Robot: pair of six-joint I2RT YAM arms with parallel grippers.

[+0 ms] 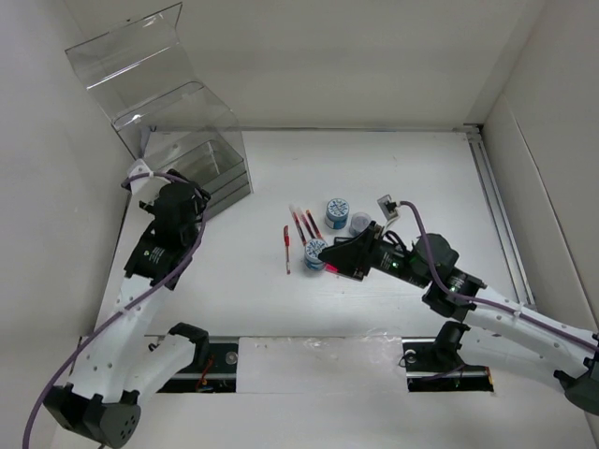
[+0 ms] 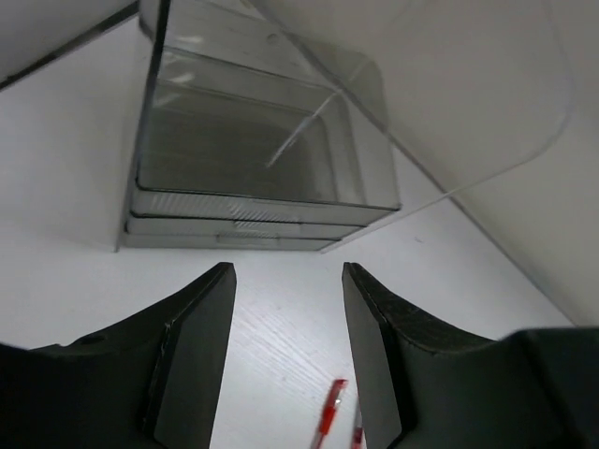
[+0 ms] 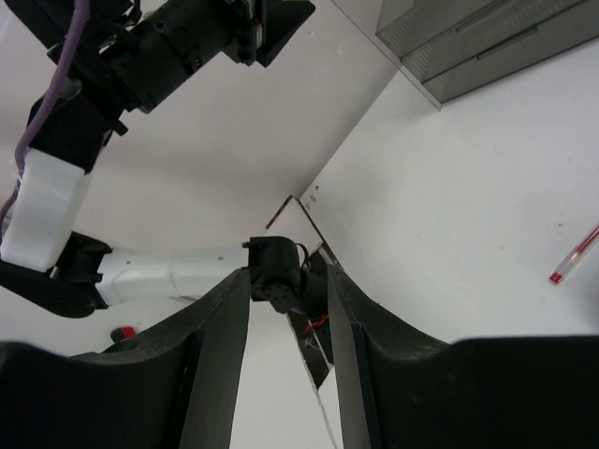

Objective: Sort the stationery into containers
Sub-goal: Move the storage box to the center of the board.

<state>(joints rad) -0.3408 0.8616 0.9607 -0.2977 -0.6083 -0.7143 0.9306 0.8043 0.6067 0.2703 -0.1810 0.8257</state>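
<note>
Left claw [image 2: 285,271] stands partly open and empty, facing the stacked drawer fronts of the clear acrylic lidded box [image 2: 262,201] in the far-left corner, with bare white table [image 2: 75,271] between them and the side wall [image 1: 56,187] close by. Right claw [image 3: 287,273], its jaws partly apart with nothing seen between them, sits mid-table just beside a round blue-white-lidded tub [image 1: 314,254]. Two more tubs [image 1: 337,208] and thin red pens [image 1: 299,223] lie just beyond it, well apart from the box.

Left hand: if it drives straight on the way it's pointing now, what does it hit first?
Probably the clear acrylic box, low down at its stacked drawers. Only bare table shows between the left hand and the box. Depth is unclear, so it could skim the tabletop first.
</note>
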